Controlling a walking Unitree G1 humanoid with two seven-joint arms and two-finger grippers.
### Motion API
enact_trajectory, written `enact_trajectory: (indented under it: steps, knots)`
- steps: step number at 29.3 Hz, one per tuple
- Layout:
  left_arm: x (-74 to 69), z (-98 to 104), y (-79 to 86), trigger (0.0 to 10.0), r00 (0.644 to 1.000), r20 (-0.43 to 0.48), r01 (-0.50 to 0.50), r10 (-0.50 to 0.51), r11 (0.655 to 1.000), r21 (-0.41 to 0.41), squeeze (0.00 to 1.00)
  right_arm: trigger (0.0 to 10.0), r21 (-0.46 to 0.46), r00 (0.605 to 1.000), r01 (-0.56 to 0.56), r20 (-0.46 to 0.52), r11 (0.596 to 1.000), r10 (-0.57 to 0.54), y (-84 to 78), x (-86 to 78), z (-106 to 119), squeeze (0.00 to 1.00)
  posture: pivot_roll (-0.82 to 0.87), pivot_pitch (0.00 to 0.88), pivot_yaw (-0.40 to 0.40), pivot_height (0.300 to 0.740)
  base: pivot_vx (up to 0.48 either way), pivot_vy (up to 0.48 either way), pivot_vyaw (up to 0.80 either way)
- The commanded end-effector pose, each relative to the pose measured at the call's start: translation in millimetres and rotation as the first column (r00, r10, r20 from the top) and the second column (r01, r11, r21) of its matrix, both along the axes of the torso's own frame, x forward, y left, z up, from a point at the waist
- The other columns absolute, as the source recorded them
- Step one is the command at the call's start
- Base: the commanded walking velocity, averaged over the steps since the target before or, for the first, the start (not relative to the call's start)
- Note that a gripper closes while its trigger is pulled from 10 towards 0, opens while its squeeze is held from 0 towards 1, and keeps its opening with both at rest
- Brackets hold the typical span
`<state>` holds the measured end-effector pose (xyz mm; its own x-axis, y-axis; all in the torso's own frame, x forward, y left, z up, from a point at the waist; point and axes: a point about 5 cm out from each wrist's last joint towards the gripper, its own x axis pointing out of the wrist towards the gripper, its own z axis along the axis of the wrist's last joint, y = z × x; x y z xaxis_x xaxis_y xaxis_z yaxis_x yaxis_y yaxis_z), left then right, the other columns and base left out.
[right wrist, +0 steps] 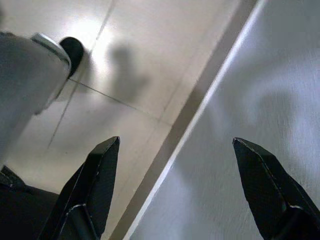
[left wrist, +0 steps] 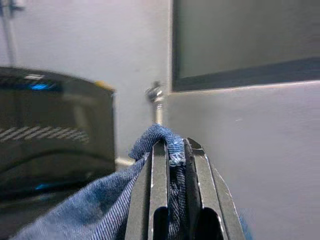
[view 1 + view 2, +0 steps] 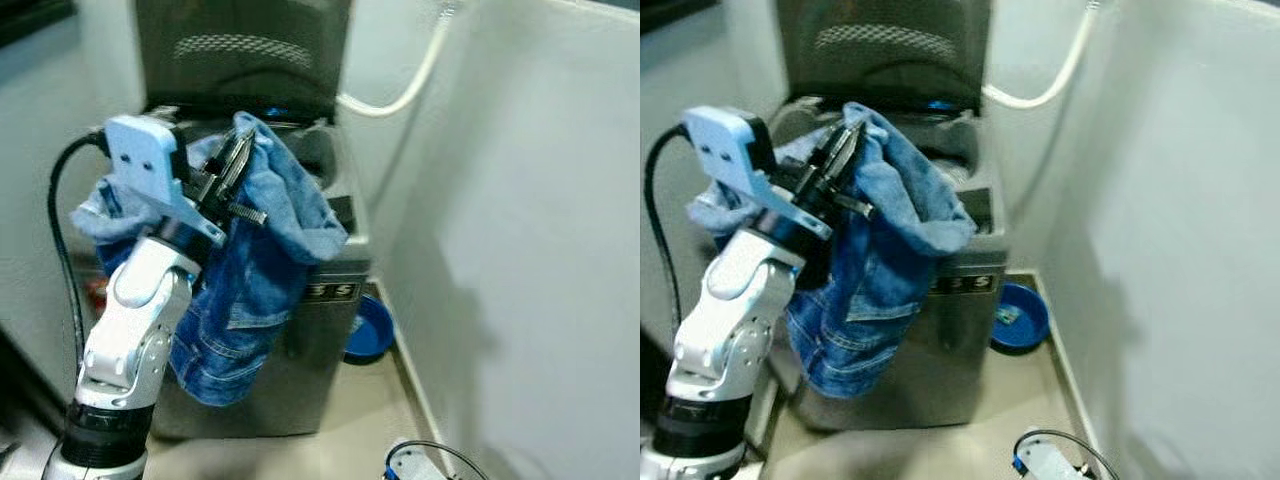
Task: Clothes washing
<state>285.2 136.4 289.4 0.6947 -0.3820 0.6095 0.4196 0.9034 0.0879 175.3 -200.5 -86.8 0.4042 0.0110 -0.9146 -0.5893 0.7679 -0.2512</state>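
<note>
Blue denim jeans (image 3: 245, 290) hang in the centre-left of the left eye view, pinched by the left gripper (image 3: 236, 160) above the front edge of a grey top-loading washing machine (image 3: 330, 290). Its lid (image 3: 245, 50) stands raised at the top of the frame. The cloth drapes down over the machine's front. A white hose (image 3: 415, 80) curves along the wall at upper right, and a blue basin (image 3: 370, 330) sits on the floor just beside the machine.

From the left wrist, the fingers (image 2: 160, 190) are pressed together on a fold of denim at lower centre; a blurred tap, perhaps, shows on the wall behind.

From the right wrist, the right gripper (image 1: 172, 190) hangs with its fingers spread wide over a tiled floor (image 1: 125, 75) beside a pale wall (image 1: 260, 90).
</note>
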Motion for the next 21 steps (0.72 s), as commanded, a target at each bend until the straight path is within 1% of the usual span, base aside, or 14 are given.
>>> enact_trajectory:
  steps: [1,2,4,14,19,21]
  knots:
    - [-4.6,9.4,3.8,10.0,0.999,0.047,-0.014,0.014,1.000,-0.011,0.00,10.0,0.019,1.000,0.012,0.005,1.000,-0.012,5.2,1.1,-0.3,0.00,0.20,0.000,-0.075,0.740,0.000,0.000,0.00]
    - [-3.9,11.2,6.9,10.0,0.998,0.050,-0.033,0.034,0.999,-0.016,0.00,10.0,0.023,1.000,0.011,0.004,1.000,-0.011,6.2,0.0,-0.9,0.00,0.20,0.000,-0.075,0.740,0.000,0.000,0.00]
    - [-3.6,11.3,7.6,10.0,0.998,0.049,-0.038,0.039,0.999,-0.014,0.00,10.0,0.024,1.000,0.012,0.002,1.000,-0.012,6.1,-0.5,-1.1,0.00,0.21,0.000,-0.076,0.740,0.000,0.000,0.00]
    - [-3.8,10.8,6.1,10.0,0.998,0.046,-0.053,0.053,0.999,-0.006,0.00,10.0,0.024,1.000,0.005,0.005,1.000,-0.005,6.4,0.3,-0.8,0.00,0.22,0.000,-0.078,0.740,0.000,0.000,0.00]
    - [-4.0,10.8,5.0,10.0,0.997,0.048,-0.064,0.064,0.998,0.001,0.00,10.0,0.030,1.000,-0.007,0.006,1.000,0.007,9.7,1.9,-0.5,0.00,0.22,0.000,-0.092,0.740,0.000,0.000,0.00]
    - [-3.4,10.7,5.9,10.0,0.996,0.048,-0.076,0.076,0.997,-0.007,0.00,10.0,0.033,1.000,-0.012,0.003,0.999,0.012,10.7,2.6,-0.2,0.00,0.22,0.000,-0.098,0.740,0.000,0.000,-0.45]
